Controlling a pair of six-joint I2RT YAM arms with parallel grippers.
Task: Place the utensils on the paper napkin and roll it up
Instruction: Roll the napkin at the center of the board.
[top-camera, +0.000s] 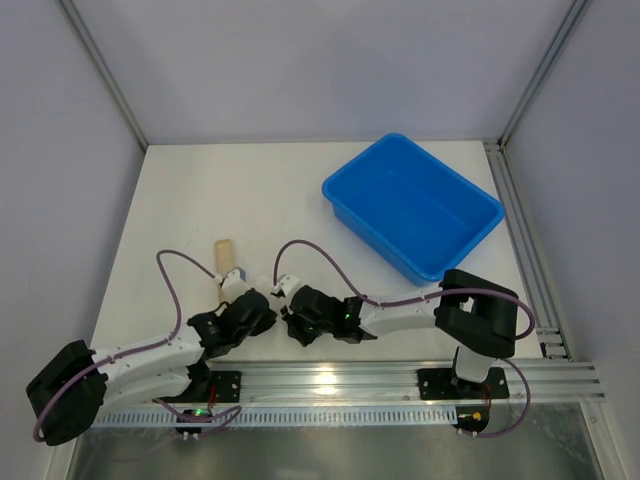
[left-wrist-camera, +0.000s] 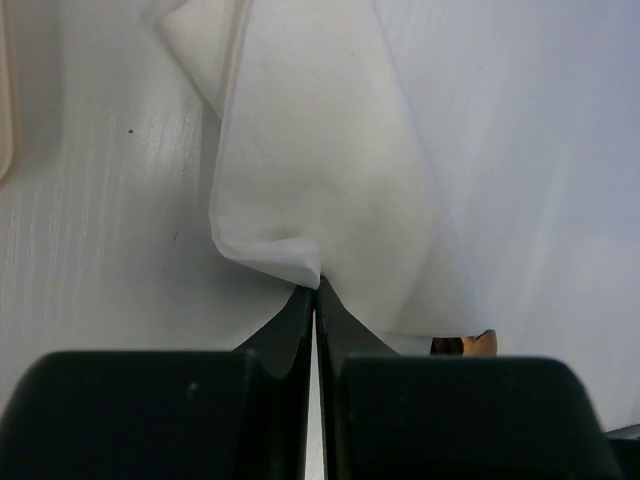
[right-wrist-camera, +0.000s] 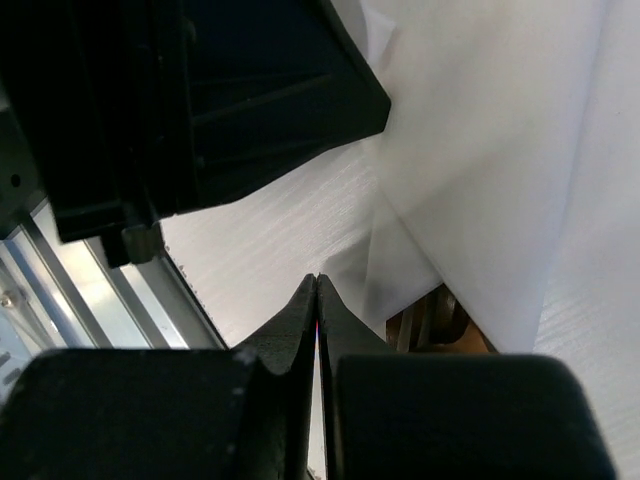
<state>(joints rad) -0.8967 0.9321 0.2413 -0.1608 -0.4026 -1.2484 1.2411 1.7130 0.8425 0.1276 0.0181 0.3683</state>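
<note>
Top external view: a flat tan object lies on the counter at left. Just beside it, the left pincer is clenched on a raised fold of the paper napkin. Gold utensils peek from under the paper. The right pincer is clenched too, its tips at the napkin's edge. A blue bin sits far right.

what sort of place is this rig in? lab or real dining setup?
Probably a lab robot cell, not a dining room: a white table walled by plain panels on aluminium posts, an aluminium rail carrying both arm bases, and a blue plastic bin.
</note>
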